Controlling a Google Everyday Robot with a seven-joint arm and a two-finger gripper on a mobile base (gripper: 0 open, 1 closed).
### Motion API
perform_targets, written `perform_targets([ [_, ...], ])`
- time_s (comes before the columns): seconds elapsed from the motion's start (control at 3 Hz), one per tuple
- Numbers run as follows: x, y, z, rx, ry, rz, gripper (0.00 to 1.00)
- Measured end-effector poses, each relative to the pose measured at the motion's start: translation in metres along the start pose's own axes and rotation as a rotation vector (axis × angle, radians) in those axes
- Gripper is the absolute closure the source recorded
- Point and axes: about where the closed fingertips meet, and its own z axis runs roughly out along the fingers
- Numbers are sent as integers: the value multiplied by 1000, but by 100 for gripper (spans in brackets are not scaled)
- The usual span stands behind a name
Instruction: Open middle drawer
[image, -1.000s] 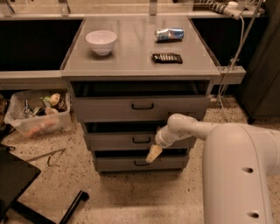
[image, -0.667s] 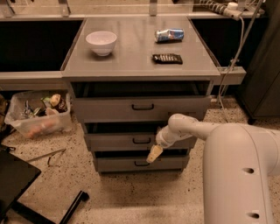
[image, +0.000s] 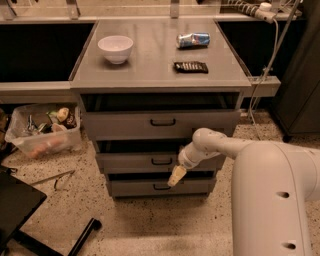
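The grey cabinet (image: 160, 65) holds three stacked drawers. The middle drawer (image: 130, 162) has a flat low front with a small black loop handle (image: 161, 161) at its centre, and a dark gap shows above that front. My gripper (image: 175, 176) hangs in front of the cabinet, just below and to the right of that handle, at the lower edge of the middle drawer's front and above the bottom drawer (image: 135, 188). It is not touching the handle. My white arm (image: 215, 145) reaches in from the lower right.
A taller top drawer (image: 120, 124) sits above. On the cabinet top lie a white bowl (image: 115, 48), a crushed can (image: 193, 39) and a dark packet (image: 190, 66). A clear bin of clutter (image: 42, 131) stands on the floor at the left, with a black object (image: 15, 205) at the lower left.
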Motion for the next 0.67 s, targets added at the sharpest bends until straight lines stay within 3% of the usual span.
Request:
perform_targets([
  [0.33, 3, 12, -6, -32, -7, 13, 0],
  [0.67, 3, 12, -6, -32, -7, 13, 0],
])
